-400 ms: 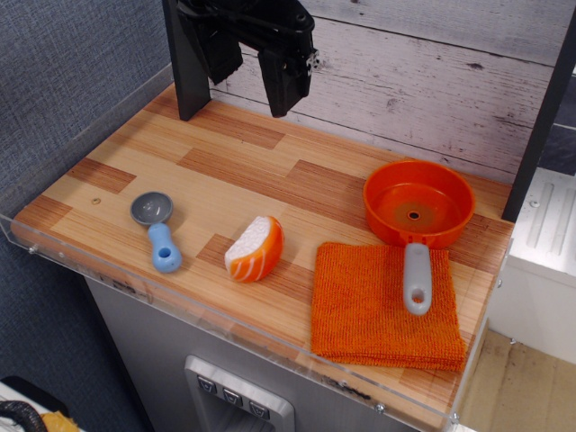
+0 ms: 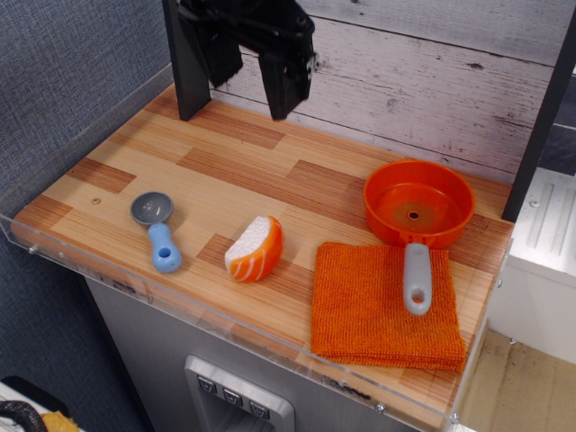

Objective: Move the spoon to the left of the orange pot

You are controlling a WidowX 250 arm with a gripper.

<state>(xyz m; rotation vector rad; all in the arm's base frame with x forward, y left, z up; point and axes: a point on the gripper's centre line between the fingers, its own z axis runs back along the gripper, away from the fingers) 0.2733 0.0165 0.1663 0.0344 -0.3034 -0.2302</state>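
Observation:
The spoon (image 2: 155, 229) lies flat on the wooden table near the front left, its dark-grey bowl toward the back and its light-blue handle toward the front edge. The orange pot (image 2: 418, 205) sits at the right, its grey handle (image 2: 416, 277) lying over the orange cloth. My gripper (image 2: 253, 83) hangs high at the back left, well above the table and far from the spoon. It is open and empty, its two black fingers pointing down.
An orange-and-white sushi toy (image 2: 255, 248) stands between spoon and pot. A square orange cloth (image 2: 385, 304) lies at the front right. A black post (image 2: 187, 63) stands at the back left. A clear lip (image 2: 180, 290) runs along the table's front edge.
My gripper is in the same place at the back left. Nothing on the table has moved.

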